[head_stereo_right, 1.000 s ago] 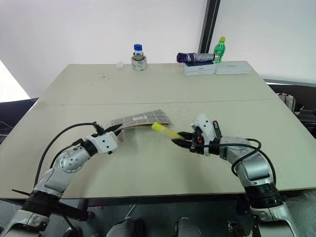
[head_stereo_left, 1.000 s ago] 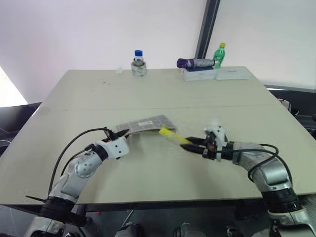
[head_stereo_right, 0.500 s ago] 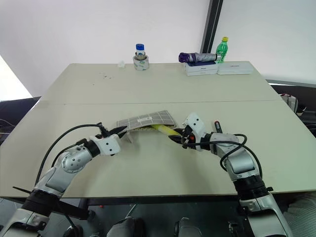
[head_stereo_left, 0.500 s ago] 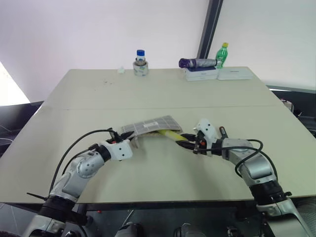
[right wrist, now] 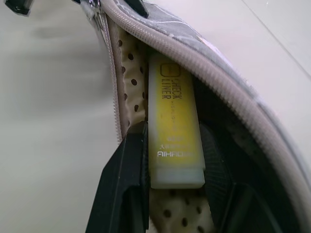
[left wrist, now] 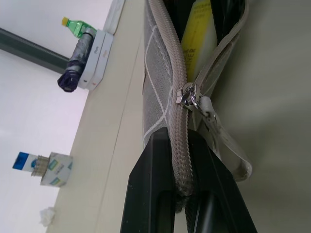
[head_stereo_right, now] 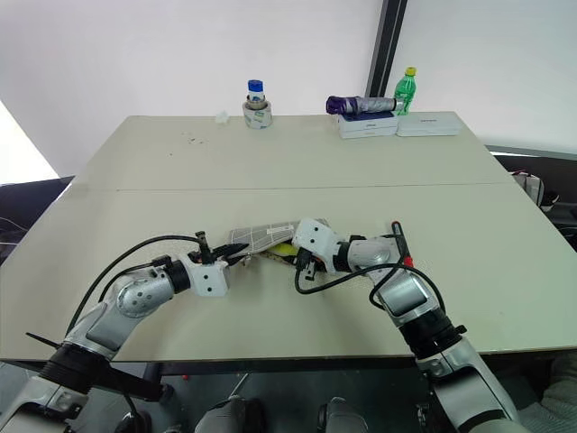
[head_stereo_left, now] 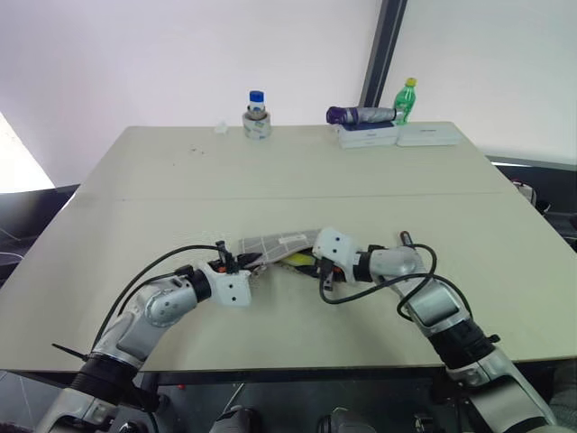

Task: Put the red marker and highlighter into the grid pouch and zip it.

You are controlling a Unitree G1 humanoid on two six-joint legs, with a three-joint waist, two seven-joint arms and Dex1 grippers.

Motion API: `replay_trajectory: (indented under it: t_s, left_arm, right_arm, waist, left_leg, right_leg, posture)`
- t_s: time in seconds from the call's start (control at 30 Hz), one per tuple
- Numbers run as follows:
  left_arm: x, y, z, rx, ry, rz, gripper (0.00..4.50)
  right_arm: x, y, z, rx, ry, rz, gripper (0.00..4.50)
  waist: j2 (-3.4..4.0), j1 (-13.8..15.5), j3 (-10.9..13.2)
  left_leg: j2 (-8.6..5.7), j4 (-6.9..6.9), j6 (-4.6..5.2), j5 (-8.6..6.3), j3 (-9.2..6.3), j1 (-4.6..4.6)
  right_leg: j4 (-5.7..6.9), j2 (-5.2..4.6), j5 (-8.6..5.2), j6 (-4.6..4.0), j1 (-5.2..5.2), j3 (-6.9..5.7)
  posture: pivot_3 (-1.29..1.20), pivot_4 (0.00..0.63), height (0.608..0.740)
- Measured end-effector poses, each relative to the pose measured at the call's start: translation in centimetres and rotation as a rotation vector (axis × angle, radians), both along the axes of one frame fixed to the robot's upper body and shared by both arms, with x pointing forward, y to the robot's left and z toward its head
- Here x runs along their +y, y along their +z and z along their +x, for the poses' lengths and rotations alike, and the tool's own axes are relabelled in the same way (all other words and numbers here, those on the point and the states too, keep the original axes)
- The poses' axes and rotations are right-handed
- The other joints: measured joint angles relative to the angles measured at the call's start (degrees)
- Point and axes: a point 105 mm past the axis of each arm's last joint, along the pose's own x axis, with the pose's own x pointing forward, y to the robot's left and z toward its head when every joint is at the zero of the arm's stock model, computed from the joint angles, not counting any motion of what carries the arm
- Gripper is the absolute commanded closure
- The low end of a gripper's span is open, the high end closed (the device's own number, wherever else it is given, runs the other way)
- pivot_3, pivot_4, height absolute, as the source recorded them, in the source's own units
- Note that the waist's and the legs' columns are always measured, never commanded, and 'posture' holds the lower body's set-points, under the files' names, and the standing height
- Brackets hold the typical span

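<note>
The highlighter is pinched in the right gripper with its long axis pointing into the mouth of the grid pouch, apparently mostly inside, near the middle of the table, while the pressed-together left gripper clamps the pouch's zipper end.

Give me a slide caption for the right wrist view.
Right gripper holds the highlighter inside the open mouth of the grid pouch.
</note>
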Motion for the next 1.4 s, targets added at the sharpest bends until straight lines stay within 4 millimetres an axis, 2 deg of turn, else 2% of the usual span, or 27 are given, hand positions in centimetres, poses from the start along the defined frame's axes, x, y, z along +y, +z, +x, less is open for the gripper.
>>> replay_trajectory:
  t_s: [0.1,0.2,0.23,0.33,0.37,0.5,0.63,0.87,0.97,1.03,1.1,1.17,1.23,1.27,1.4]
  left_arm:
    - [0.0,0.0,-0.1,0.004,-0.004,-0.003,4.50]
    - [0.0,0.1,-0.1,-0.007,-0.012,0.002,4.50]
    - [0.1,0.2,-0.1,-0.011,-0.012,0.003,4.50]
    - [0.1,0.5,0.0,-0.022,-0.009,-0.003,4.50]
    - [0.1,0.5,0.0,-0.024,-0.009,-0.005,4.50]
    - [0.1,0.6,0.1,-0.030,-0.002,-0.011,4.50]
    - [0.6,0.2,0.0,-0.021,0.017,-0.011,4.50]
    - [1.0,0.3,0.0,-0.026,0.033,-0.019,4.50]
    - [1.1,0.6,0.4,-0.009,0.062,-0.078,4.50]
    - [1.1,0.9,0.8,0.011,0.082,-0.136,4.50]
    - [1.3,0.9,0.9,0.023,0.090,-0.147,4.50]
    - [1.4,0.9,1.0,0.025,0.094,-0.147,4.50]
    - [1.6,0.7,1.1,0.033,0.101,-0.146,4.50]
    - [1.6,0.7,1.1,0.035,0.102,-0.147,4.50]
    - [1.2,0.7,1.1,0.049,0.091,-0.186,4.50]
  right_arm:
    - [-0.1,0.2,0.2,-0.032,0.029,-0.033,3.61]
    - [-0.2,0.4,-0.2,0.025,0.067,0.010,2.08]
    - [-0.2,0.5,-0.4,0.031,0.078,0.016,1.75]
    - [0.0,0.7,-0.6,0.048,0.102,0.036,0.18]
    - [0.0,0.8,-0.7,0.046,0.102,0.046,0.08]
    - [-0.4,1.1,-1.3,0.037,0.103,0.062,0.08]
    - [-3.3,1.3,-2.8,0.075,0.063,0.071,0.08]
    - [-5.6,4.1,-5.4,0.218,0.025,0.295,0.08]
    - [-7.6,6.1,-3.8,0.138,-0.121,0.458,0.08]
    - [-10.2,6.7,-1.9,0.008,-0.317,0.591,0.08]
    - [-12.5,5.8,-1.2,-0.075,-0.488,0.637,0.08]
    - [-13.9,3.4,-1.8,-0.125,-0.633,0.597,0.08]
    - [-14.4,0.8,-2.6,-0.111,-0.747,0.584,0.08]
    - [-14.5,0.2,-2.8,-0.108,-0.779,0.586,0.08]
    - [-14.8,-0.6,-4.7,-0.169,-0.895,0.586,0.08]
  waist:
    - [0.00,-0.03,0.00]
    - [-0.01,0.01,0.00]
    - [-0.01,0.00,0.00]
    - [-0.01,0.01,0.00]
    - [-0.01,0.02,0.00]
    - [-0.01,0.09,0.00]
    - [-0.03,0.17,0.01]
    - [-0.04,0.08,0.02]
    - [-0.05,0.14,0.02]
    - [-0.08,0.30,0.00]
    - [-0.07,0.37,0.01]
    - [-0.07,0.38,0.00]
    - [-0.07,0.15,0.00]
    - [-0.05,-0.03,0.02]
    - [-0.05,-0.10,0.01]
  left_leg:
    - [0.00,0.00,-0.05,0.03,0.00,0.00]
    - [0.00,0.00,-0.28,0.16,0.00,0.00]
    - [0.00,0.00,-0.27,0.16,0.00,0.01]
    - [0.00,0.00,-0.26,0.16,-0.01,0.00]
    - [0.00,0.00,-0.26,0.16,-0.01,0.00]
    - [0.00,0.01,-0.27,0.16,-0.02,0.00]
    - [-0.03,0.03,0.07,-0.04,-0.04,0.00]
    - [0.00,0.03,0.08,-0.05,-0.12,0.02]
    - [0.00,0.05,0.08,-0.05,-0.15,0.02]
    - [0.00,0.08,0.07,-0.05,-0.15,0.02]
    - [-0.05,0.06,0.07,-0.04,-0.10,0.01]
    - [-0.06,0.03,-0.25,0.14,-0.08,0.01]
    - [-0.06,-0.02,-0.31,0.18,-0.08,0.02]
    - [-0.05,-0.02,-0.33,0.19,-0.07,0.02]
    - [-0.02,-0.03,-0.33,0.19,-0.15,0.06]
  right_leg:
    - [0.00,0.01,0.00,0.00,0.00,0.00]
    - [0.00,0.01,0.00,0.00,0.01,0.00]
    - [0.00,0.01,0.00,0.00,0.01,0.00]
    - [0.00,0.01,0.00,0.00,0.01,0.00]
    - [0.00,0.01,0.00,0.00,0.01,0.00]
    - [0.00,0.00,0.00,0.00,0.01,0.00]
    - [-0.01,-0.04,0.00,0.00,0.04,0.00]
    - [0.00,-0.02,0.00,-0.01,0.06,0.00]
    - [0.00,-0.01,0.01,-0.02,0.09,-0.02]
    - [0.00,0.00,0.01,-0.01,0.12,-0.04]
    - [0.00,-0.03,0.00,0.00,0.11,-0.04]
    - [-0.01,-0.04,-0.06,0.10,0.11,-0.04]
    - [-0.01,-0.03,-0.06,0.11,0.10,-0.03]
    - [0.01,-0.02,-0.06,0.11,0.07,-0.01]
    - [0.04,0.02,-0.06,0.10,0.10,0.00]
  posture:
    - [0.00,0.150,0.740]
    - [0.00,0.150,0.740]
    - [0.00,0.150,0.740]
    - [0.00,0.150,0.740]
    - [0.00,0.150,0.740]
    - [0.00,0.150,0.740]
    - [0.00,0.150,0.740]
    - [0.00,0.150,0.740]
    - [0.00,0.150,0.740]
    - [0.00,0.150,0.740]
    - [0.00,0.150,0.740]
    - [0.00,0.150,0.740]
    - [0.00,0.150,0.740]
    - [0.00,0.150,0.740]
    - [0.00,0.150,0.740]
